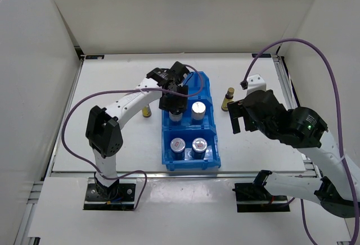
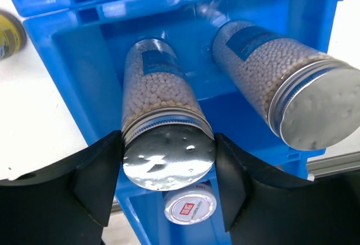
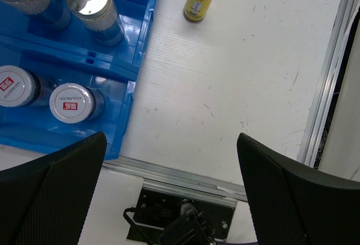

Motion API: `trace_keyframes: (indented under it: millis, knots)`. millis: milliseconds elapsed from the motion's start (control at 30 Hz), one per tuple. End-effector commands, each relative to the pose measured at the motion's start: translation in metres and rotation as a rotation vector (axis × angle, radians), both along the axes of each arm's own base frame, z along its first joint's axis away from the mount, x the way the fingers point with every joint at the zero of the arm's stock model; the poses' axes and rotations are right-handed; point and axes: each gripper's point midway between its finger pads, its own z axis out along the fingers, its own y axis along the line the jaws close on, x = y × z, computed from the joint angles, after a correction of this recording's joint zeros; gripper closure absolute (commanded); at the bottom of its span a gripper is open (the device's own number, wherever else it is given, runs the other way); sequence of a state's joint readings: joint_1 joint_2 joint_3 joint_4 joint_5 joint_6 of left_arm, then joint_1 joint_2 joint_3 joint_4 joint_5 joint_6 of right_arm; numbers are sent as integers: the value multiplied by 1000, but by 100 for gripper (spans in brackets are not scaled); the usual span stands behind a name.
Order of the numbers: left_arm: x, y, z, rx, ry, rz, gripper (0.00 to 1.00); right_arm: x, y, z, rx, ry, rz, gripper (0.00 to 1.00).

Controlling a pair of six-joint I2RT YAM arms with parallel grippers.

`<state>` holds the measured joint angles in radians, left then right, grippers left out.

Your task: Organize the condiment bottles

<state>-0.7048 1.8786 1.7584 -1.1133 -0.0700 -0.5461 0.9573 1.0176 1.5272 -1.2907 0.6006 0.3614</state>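
Note:
My left gripper [image 1: 175, 103] [image 2: 169, 163] is opening around the silver cap of a clear blue-labelled bottle [image 1: 176, 114] [image 2: 159, 85], which stands in the middle compartment of the blue bin [image 1: 209, 92]. A second clear bottle [image 1: 198, 110] [image 2: 270, 68] stands beside it. Two grey jars with red-white lids [image 1: 178, 144] [image 1: 199, 144] sit in the front compartment. One dark-brown gold-capped bottle [image 1: 147, 110] stands on the table left of the bin, another [image 1: 228, 99] [image 3: 198, 0] to its right. My right gripper [image 1: 237, 116] [image 3: 171, 186] is open and empty above the table right of the bin.
The bin's back compartment [image 1: 197, 81] holds nothing. White walls enclose the table on the left, back and right. A metal rail [image 3: 329, 82] runs along the right edge. The right arm's base [image 1: 260, 195] sits beyond the near edge.

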Motion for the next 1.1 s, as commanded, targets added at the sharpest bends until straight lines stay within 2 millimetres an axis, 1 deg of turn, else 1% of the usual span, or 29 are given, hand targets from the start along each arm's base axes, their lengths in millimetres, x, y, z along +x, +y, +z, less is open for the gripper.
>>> trace_keyframes:
  millis: [0,33,100,133,167,200,233,267,300,333,367,400,433,467,500,533,567,600,633,667,700,767,800,867,900,933,1000,1033,1067]
  knots:
    - [8,-9,15,-50,-64,-9,27,0,-8,0,-3,-15,-38,0]
    - [8,-9,15,-50,-64,-9,0,0,-8,0,-3,-15,-38,0]
    - [9,-7,23,-55,-86,-4,0,0,-9,-3,-10,-10,-37,0]
    - [10,-6,23,-47,-93,1,0,0,-9,-3,-11,-10,-37,0]
    - [9,-5,28,-56,-103,1,0,0,-9,-3,-11,-10,-37,0]
    - [14,0,28,-41,-114,8,0,0,-9,-3,-11,-10,-37,0]
    - [13,6,41,-39,-145,6,0,0,-11,-1,-7,-21,-44,0]
    - [16,11,53,-40,-169,9,0,0,-11,-1,-7,-21,-44,0]
    - [23,24,61,-26,-195,44,0,0,-11,-1,-7,-21,-44,0]
    - [21,35,78,-31,-225,65,0,0,-12,-3,-14,-16,-44,0]
    - [25,43,92,-35,-264,81,0,1,-13,-3,-18,-22,-50,0]
    - [31,61,103,-19,-305,119,0,1,-13,0,-1,-33,-50,0]
    - [30,74,123,-39,-354,149,0,1,-13,0,-1,-34,-50,0]
    - [31,85,128,-32,-371,166,0,0,-13,-3,-9,-28,-50,0]
    - [36,104,130,-20,-377,207,0,2,-12,-2,-2,-33,-50,0]
    - [39,113,133,-19,-383,215,0,0,-14,-3,-9,-34,-44,0]
    - [41,122,126,-10,-365,225,0,2,-12,-2,1,-41,-44,0]
    - [40,126,117,-24,-325,221,0,2,-12,-4,-6,-36,-44,0]
    - [44,142,112,-26,-305,263,0,2,-12,-5,-6,-36,-44,0]
    - [45,147,102,-24,-274,274,0,2,-9,-4,5,-35,-38,0]
    - [41,151,87,-23,-227,278,4,3,-8,-5,-9,-32,-32,0]
    - [46,154,70,-27,-190,288,7,3,-8,-5,-9,-32,-32,0]
    - [50,154,63,-29,-178,293,14,3,-8,-5,-9,-32,-32,0]
    - [52,151,53,-25,-147,277,19,3,-8,-5,-9,-32,-32,0]
    - [56,148,45,-27,-133,273,21,3,-8,-5,-9,-32,-32,0]
    - [59,147,42,-27,-131,273,21,4,-7,-7,-24,-28,-26,0]
    - [61,149,33,-5,-116,279,21,4,-7,-7,-24,-28,-26,0]
    - [65,149,37,-6,-136,283,21,4,-7,-7,-24,-28,-26,0]
    - [68,150,35,4,-135,287,19,4,-7,-7,-24,-28,-26,0]
